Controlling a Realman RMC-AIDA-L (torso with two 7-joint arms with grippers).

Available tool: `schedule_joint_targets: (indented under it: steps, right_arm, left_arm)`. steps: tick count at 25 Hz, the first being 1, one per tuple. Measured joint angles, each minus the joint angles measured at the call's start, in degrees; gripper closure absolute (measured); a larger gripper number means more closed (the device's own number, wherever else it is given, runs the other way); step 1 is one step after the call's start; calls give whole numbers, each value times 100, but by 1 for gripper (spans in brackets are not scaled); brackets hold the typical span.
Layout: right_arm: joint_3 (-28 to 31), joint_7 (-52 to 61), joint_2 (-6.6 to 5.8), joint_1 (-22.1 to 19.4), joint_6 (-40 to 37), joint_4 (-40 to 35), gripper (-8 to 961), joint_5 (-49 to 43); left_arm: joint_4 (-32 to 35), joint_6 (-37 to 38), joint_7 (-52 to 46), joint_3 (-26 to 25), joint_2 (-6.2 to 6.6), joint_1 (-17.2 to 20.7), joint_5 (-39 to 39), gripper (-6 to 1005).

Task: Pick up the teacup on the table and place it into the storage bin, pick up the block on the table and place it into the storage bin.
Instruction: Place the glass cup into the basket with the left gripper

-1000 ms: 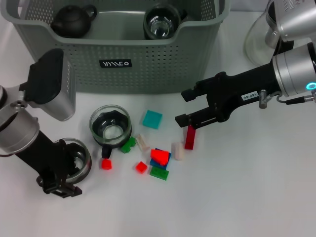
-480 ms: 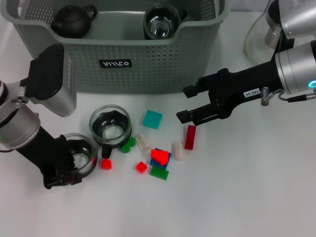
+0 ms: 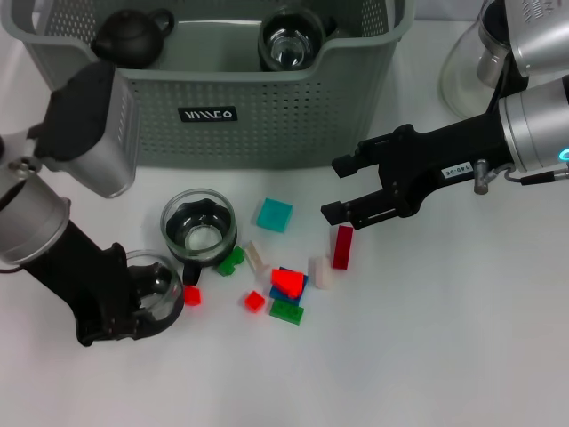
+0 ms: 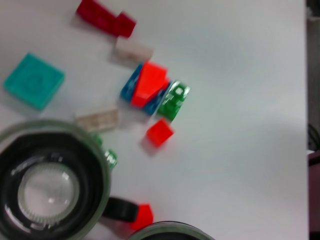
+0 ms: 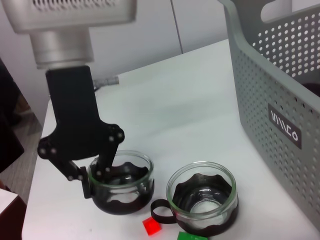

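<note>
The bin [image 3: 222,98] stands at the far side of the white worktop [image 3: 427,356], its label facing the robot. Inside it lie a black teapot [image 3: 132,36] and a glass cup [image 3: 292,37].

In front of the bin, a glass teacup [image 3: 199,224] with a black base stands upright, its handle toward the robot. Just beside it, on the side away from the bin, a second teacup [image 3: 151,289] of the same kind is clamped by the left end effector [image 3: 142,298]: in the right wrist view one finger [image 5: 106,160] reaches inside the rim and the other presses the outer wall. The cup is tilted and being lifted off the worktop.

The blocks lie scattered in front of the bin, to the right of the teacups: a teal square [image 3: 274,214] nearest the bin, a dark red bar [image 3: 341,246], two pale blocks, a red piece stacked on a blue one [image 3: 287,283], green pieces and small red cubes. One small red cube [image 3: 190,295] sits close beside the held teacup.

The right end effector [image 3: 336,189] hovers between the bin and the dark red bar, fingers spread wide, holding nothing. A clear glass jar [image 3: 467,71] stands to the right of the bin.
</note>
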Motion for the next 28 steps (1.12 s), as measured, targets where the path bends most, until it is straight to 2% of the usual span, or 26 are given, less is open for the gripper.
schedule_joint_targets:
  steps: [8, 11, 15, 16, 17, 20, 25, 28]
  right_arm:
    - [-5, -79, -39, -26, -40, 8, 158, -28]
    - [-35, -89, -79, -42, -78, 9, 158, -33]
    - [-39, -97, -125, -63, -182, 7, 158, -36]
    - [-39, -94, -130, -64, -193, 7, 158, -37]
    - [-39, -88, -136, -66, -212, 5, 158, -39]
    - [-35, -68, -144, -73, -289, 6, 158, -43]
    - [-31, -53, -152, -81, -356, 8, 158, -44]
    - [-22, -48, -157, -101, -362, 21, 158, -44]
  left_arm:
    - [248, 260, -162, -496, 16, -1, -163, 947]
    - [348, 398, -287, -804, 61, -73, -258, 947]
    - [262, 469, -645, -1273, 251, -230, -684, 948]
    - [262, 469, -645, -1273, 251, -230, -684, 948]
    - [63, 450, -827, -1439, 383, -320, -1172, 948]
    - [-86, 447, -915, -1655, 447, -424, -1420, 948]
    - [-190, 406, -1239, -2117, 632, -692, -2082, 947]
    - [-196, 325, -1436, -2315, 698, -927, -2176, 947]
